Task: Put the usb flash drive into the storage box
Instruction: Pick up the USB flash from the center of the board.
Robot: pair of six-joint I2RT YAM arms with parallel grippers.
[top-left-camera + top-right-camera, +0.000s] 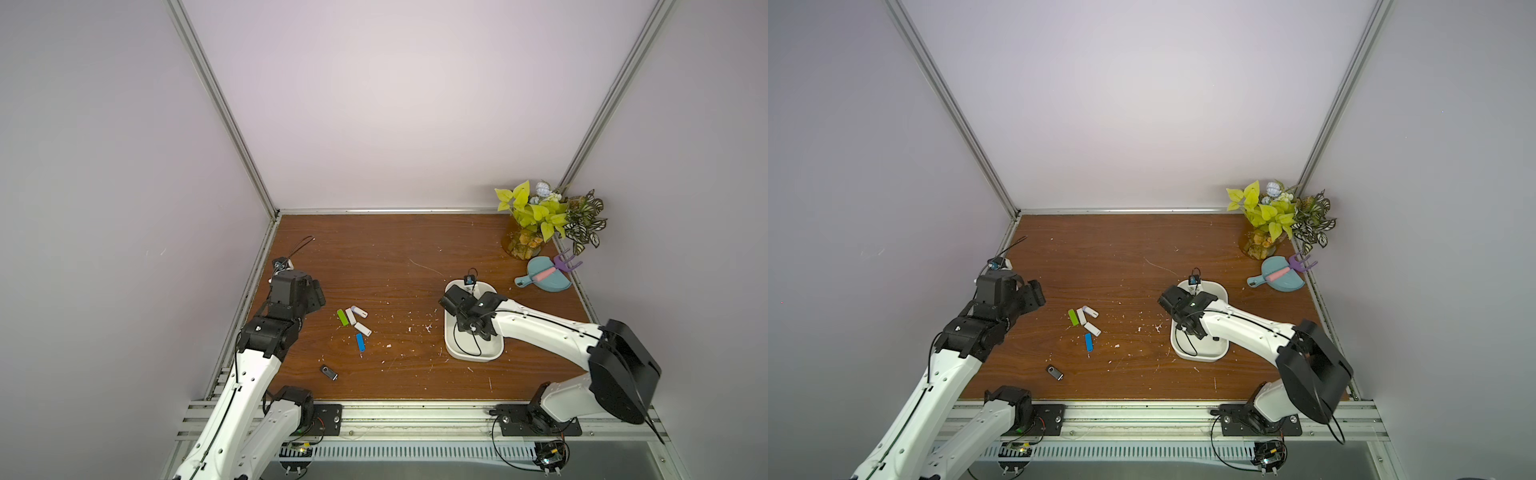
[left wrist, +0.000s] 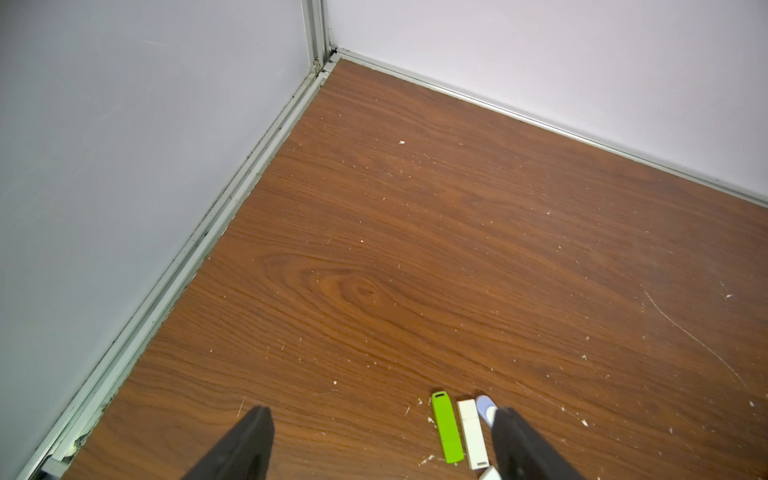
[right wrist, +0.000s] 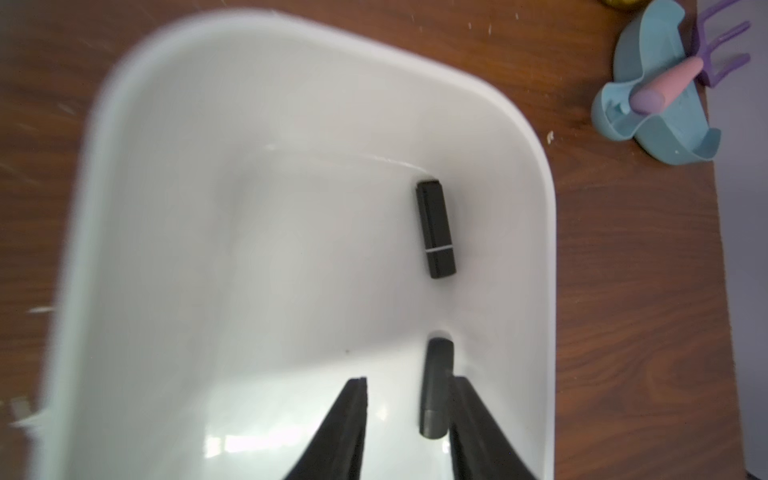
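Observation:
The white storage box [image 1: 494, 350] [image 1: 1202, 356] stands right of the table's middle. My right gripper [image 1: 453, 305] [image 1: 1172, 301] [image 3: 409, 380] hangs over it, open. A dark grey usb flash drive [image 3: 435, 386] is between its jaws, close against one finger, with a clear gap to the other. A black drive [image 3: 435, 228] lies on the floor of the box [image 3: 208, 166]. My left gripper [image 1: 316, 297] [image 1: 1036, 295] [image 2: 382, 411] is open and empty, beside a green drive [image 1: 342, 317] [image 2: 447, 428] and a white drive [image 1: 351, 316] [image 2: 472, 432].
More drives lie on the table: a lilac-tipped one [image 1: 359, 311], a white one [image 1: 363, 328], a blue one [image 1: 360, 342] and a black swivel one [image 1: 329, 372]. A teal dustpan [image 1: 544, 278] [image 3: 656, 104] and a potted plant [image 1: 536, 216] fill the back right corner. Walls close three sides.

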